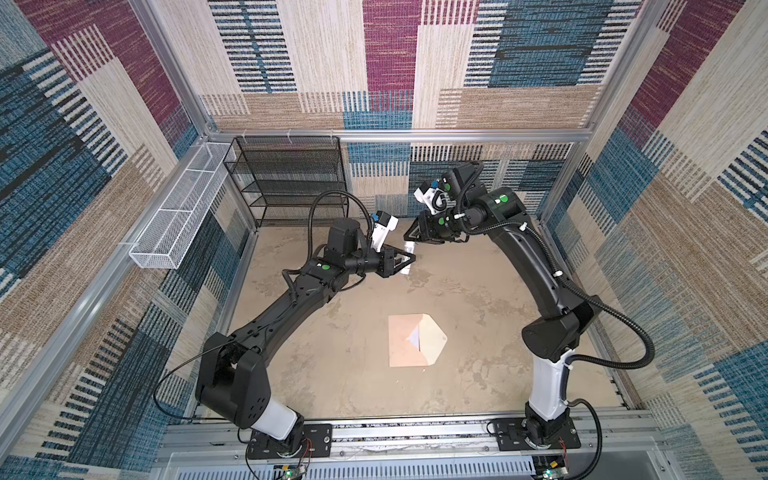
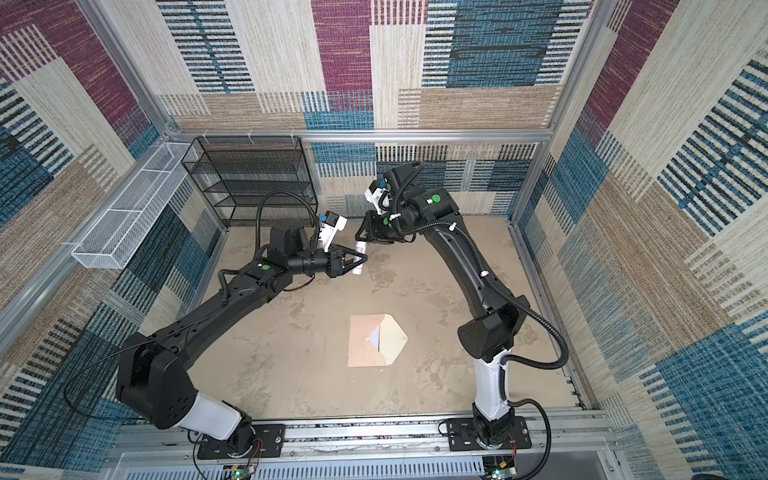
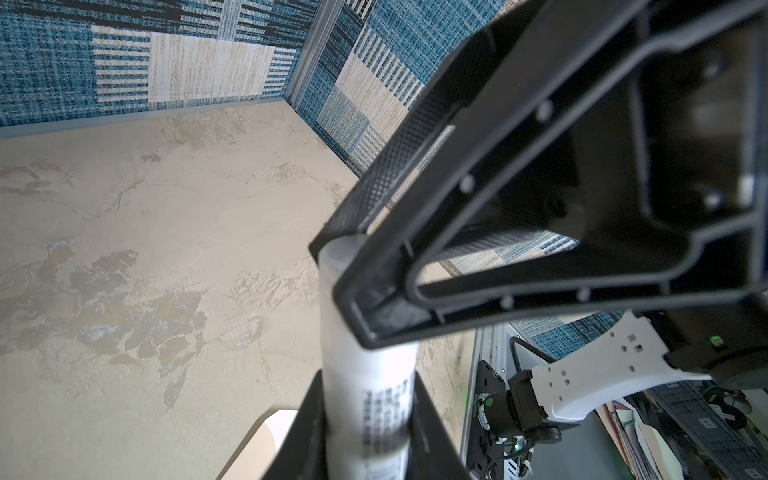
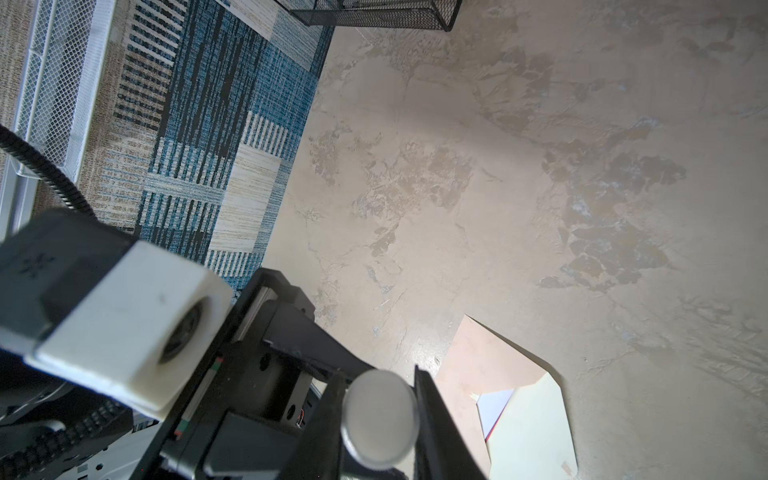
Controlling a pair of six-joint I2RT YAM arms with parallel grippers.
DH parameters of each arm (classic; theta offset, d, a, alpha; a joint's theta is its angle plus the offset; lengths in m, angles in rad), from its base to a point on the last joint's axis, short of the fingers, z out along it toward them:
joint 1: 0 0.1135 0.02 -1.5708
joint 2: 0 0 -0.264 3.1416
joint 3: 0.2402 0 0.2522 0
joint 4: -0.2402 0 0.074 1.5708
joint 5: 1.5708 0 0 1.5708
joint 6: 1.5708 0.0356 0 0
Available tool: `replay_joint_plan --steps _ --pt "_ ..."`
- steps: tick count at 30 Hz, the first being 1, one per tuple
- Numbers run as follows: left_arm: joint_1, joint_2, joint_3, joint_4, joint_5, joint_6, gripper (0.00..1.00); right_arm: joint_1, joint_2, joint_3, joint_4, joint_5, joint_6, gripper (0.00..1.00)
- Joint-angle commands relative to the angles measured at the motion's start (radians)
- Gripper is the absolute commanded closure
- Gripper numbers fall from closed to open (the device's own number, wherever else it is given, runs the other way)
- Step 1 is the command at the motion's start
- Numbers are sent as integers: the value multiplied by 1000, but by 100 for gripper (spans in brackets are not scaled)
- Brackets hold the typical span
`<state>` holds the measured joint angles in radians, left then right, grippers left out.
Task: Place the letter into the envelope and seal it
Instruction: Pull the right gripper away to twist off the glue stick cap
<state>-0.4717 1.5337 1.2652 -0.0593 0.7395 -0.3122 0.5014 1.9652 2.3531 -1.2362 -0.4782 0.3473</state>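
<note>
Peach-tan envelope (image 1: 400, 351) loaded, flap open; sealing not yet done.
In both top views: letter (image 1: 414, 339) tucked inside, white corner showing; envelope at 6 o'clock on the mottled tan table (image 1: 324, 374), flap pointing to 3; white tube (image 1: 409, 248) aloft at 12. Black mesh rack (image 1: 291, 178) at 11, white wire basket (image 1: 178, 216) at 10, woven patchwork walls. Left wrist: left gripper (image 3: 365, 374) pinched on the tube's body. Right wrist: right gripper (image 4: 380, 419) closed round its end cap, probably uncapping glue.

Envelope (image 1: 400, 348) peach-tan, lying flat, cream flap open; letter (image 1: 414, 339) tucked inside, white corner showing.
</note>
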Motion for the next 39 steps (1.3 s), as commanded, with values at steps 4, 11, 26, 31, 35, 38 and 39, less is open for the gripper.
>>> replay_joint_plan --steps 4,11,26,31,35,38,39 --pt "-2 5 -11 -164 38 59 100 -14 -6 15 172 39 16 93" --pt "-2 1 -18 -172 18 54 100 -17 -9 17 194 21 39 97" --pt "-2 12 -8 -191 -5 44 100 -23 -14 20 204 38 27 100" --pt "-2 14 -12 -197 -12 44 100 -23 -14 21 214 35 36 100" --pt "-2 25 -14 -220 -30 41 100 -34 -12 36 225 53 45 100" --pt "-2 39 -8 -248 -42 39 100 -43 -1 58 220 59 45 100" --pt "-2 44 -7 -257 -46 39 100 -45 1 60 221 60 47 100"
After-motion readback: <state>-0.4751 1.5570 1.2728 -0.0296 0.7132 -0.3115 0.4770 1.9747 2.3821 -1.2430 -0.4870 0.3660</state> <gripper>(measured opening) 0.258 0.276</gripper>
